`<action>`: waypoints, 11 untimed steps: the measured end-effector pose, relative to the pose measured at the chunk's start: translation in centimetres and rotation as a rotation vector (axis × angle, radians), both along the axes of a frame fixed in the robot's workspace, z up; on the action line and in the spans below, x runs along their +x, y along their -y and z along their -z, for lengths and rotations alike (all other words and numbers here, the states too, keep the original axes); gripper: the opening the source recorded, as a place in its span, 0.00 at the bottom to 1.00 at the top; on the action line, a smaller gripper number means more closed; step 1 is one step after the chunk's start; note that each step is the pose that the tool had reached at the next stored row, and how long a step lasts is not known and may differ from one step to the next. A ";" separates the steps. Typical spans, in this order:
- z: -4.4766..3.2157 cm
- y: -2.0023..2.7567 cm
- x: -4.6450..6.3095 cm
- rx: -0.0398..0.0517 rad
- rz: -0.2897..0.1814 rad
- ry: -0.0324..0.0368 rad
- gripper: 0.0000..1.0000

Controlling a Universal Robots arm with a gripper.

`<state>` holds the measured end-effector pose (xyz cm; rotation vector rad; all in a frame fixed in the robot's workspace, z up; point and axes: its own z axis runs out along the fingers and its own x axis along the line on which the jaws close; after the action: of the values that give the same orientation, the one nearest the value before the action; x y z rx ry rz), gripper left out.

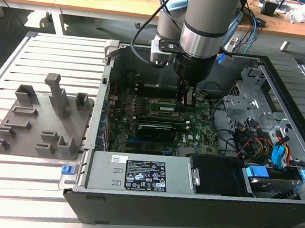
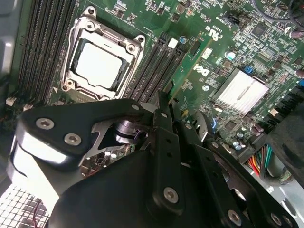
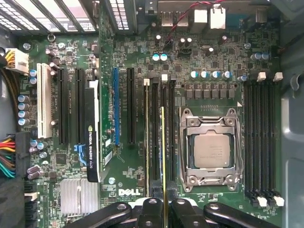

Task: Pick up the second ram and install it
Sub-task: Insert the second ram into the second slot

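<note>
Black gripper (image 3: 164, 209) linkage fills the lower edge of the first wrist view, its fingers (image 3: 151, 209) closed on the second ram (image 3: 162, 152), which appears edge-on as a thin yellow-green line running from between the fingertips up toward the frame's centre. The stick's long axis lies parallel to the memory slots (image 3: 156, 137) just left of the CPU socket (image 3: 207, 149), and its edge lines up over one of these slots; whether it already touches the slot cannot be told. A matching bank of slots stands at the frame's right, beyond the socket. In the second wrist view the ram (image 2: 192, 66) rises as a green strip from the fingers toward the upper right, beside the slots next to the socket (image 2: 100, 59). In the exterior view the arm (image 1: 202, 33) points straight down into the open computer case (image 1: 282, 93) at frame centre, the gripper (image 1: 187, 101) low over the motherboard (image 1: 194, 131). The grey holder tray (image 1: 39, 120) sits on the slatted worktop (image 1: 7, 186) at frame left, well apart.
</note>
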<state>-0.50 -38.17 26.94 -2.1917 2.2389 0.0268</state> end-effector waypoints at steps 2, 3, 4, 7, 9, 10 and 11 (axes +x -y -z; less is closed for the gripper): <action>0.60 0.00 0.0 0.0000 0.000 0.0000 0.14; 0.86 0.00 0.0 0.0000 0.000 0.0001 0.14; 0.96 0.00 0.0 0.0000 0.000 0.0001 0.14; 1.20 0.00 0.0 -0.0001 0.000 0.0000 0.14; 1.46 0.00 0.0 -0.0001 0.000 0.0001 0.14; 1.60 0.00 0.0 0.0000 0.000 0.0000 0.14; 1.77 0.00 0.0 0.0000 0.000 0.0001 0.14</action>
<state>-0.51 -38.17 25.17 -2.1917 2.2389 0.0267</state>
